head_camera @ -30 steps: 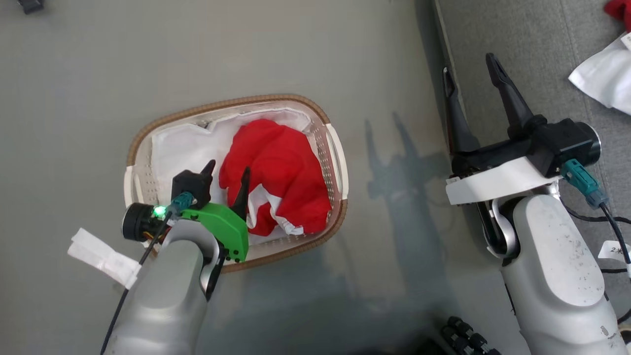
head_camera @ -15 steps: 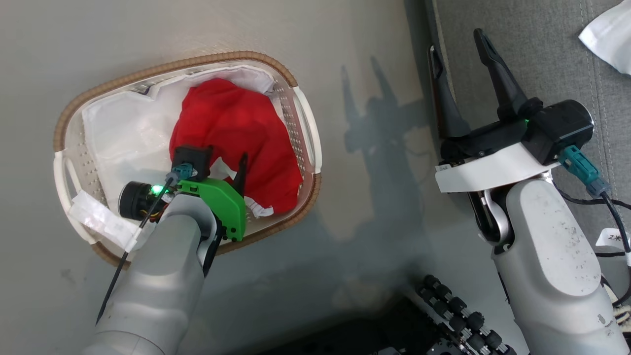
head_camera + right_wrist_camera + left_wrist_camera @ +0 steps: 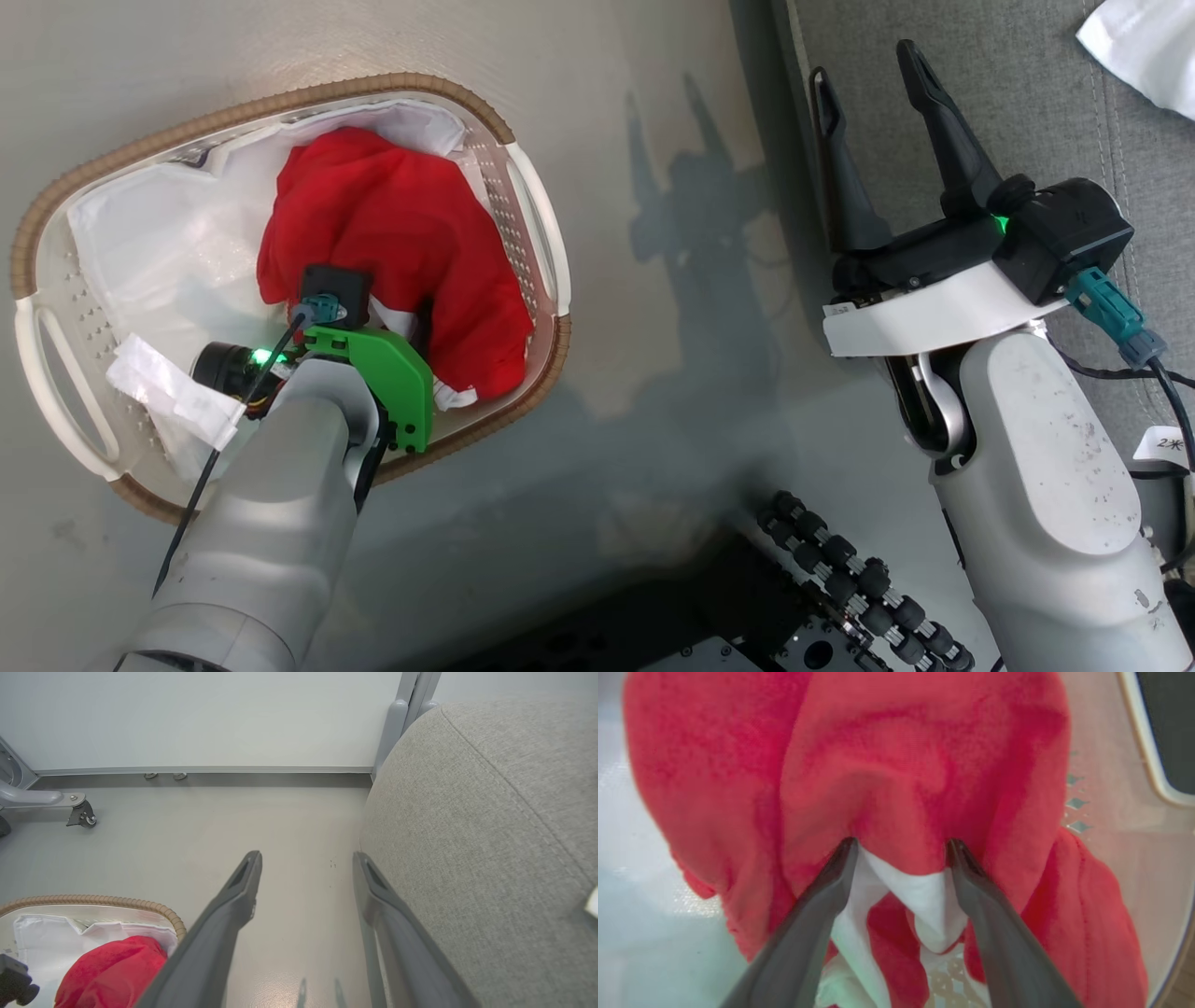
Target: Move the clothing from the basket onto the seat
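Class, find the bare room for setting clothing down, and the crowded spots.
Free: the grey fabric seat cushion between its rounded edge and the white cloth; the floor between oval white basket and seat. Crowded: the basket, where the left gripper meets the red clothing.

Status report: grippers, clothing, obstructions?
Left gripper open, tips in red and white garment, inside white perforated plastic basket. Right gripper open, empty, beside grey fabric couch cushion. White cloth on cushion.

Red-and-white clothing, brown-rimmed white basket
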### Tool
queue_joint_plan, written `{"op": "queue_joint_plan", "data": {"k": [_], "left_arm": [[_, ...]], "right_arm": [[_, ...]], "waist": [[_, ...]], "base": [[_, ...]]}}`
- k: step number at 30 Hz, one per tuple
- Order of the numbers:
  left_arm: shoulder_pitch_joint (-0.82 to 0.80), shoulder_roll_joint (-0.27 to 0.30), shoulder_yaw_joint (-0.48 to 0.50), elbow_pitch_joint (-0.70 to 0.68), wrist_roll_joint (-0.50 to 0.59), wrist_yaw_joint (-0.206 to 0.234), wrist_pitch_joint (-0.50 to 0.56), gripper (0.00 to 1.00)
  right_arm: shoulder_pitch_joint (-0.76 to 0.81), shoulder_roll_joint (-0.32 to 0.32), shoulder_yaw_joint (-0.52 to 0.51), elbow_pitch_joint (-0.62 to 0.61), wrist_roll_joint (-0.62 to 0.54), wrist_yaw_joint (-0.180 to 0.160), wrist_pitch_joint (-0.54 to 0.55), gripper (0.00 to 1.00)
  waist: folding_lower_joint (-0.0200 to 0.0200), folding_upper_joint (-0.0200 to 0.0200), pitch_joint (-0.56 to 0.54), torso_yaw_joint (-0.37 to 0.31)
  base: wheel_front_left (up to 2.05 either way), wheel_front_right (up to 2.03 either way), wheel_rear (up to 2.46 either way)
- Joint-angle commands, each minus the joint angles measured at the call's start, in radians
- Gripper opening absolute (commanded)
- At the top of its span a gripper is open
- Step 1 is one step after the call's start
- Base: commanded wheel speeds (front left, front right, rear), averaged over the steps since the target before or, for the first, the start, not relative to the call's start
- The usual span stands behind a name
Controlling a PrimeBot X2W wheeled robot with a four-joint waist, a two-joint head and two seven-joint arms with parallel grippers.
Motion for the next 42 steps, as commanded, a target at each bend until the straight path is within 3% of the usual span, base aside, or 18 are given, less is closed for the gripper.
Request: {"op": "queue_joint_plan", "data": {"k": [1, 2, 4, 11, 18, 42], "left_arm": [[-0.022, 0.007, -0.005, 0.002, -0.005, -0.002, 0.001, 1.0], [-0.023, 0.009, -0.006, 0.005, -0.009, -0.002, 0.001, 0.88], [-0.021, 0.01, -0.01, 0.009, -0.015, -0.002, -0.004, 0.0], [0.008, 0.01, -0.02, 0.004, -0.049, -0.002, -0.047, 0.0], [0.075, 0.006, -0.016, -0.031, -0.071, -0.002, -0.074, 0.0], [0.467, -0.012, 0.196, -0.512, 0.083, 0.007, -0.072, 0.0]], "right_arm": [[0.01, -0.003, 0.001, -0.003, 0.007, -0.001, 0.0, 1.0], [0.01, -0.003, 0.001, -0.003, 0.009, -0.001, 0.0, 1.0], [0.011, -0.003, 0.002, -0.001, 0.011, -0.001, 0.0, 1.0], [0.017, -0.003, 0.0, 0.017, 0.012, -0.001, 0.0, 1.0], [0.049, -0.003, 0.001, 0.052, -0.001, -0.001, 0.0, 1.0], [0.276, -0.004, -0.054, 0.153, -0.065, -0.001, 0.0, 1.0]], "waist": [[-0.0001, 0.0, 0.005, -0.004], [-0.0001, 0.0, 0.005, -0.005], [-0.0001, 0.0, 0.004, -0.007], [-0.0001, 0.0, -0.039, 0.005], [-0.0001, 0.0, -0.152, 0.04], [-0.0001, 0.0, -0.588, 0.233]], "base": [[0.0, 0.0, 0.0], [0.0, 0.0, 0.0], [0.0, 0.0, 0.0], [0.0, 0.0, 0.0], [0.0, 0.0, 0.0], [0.0, 0.0, 0.0]]}}
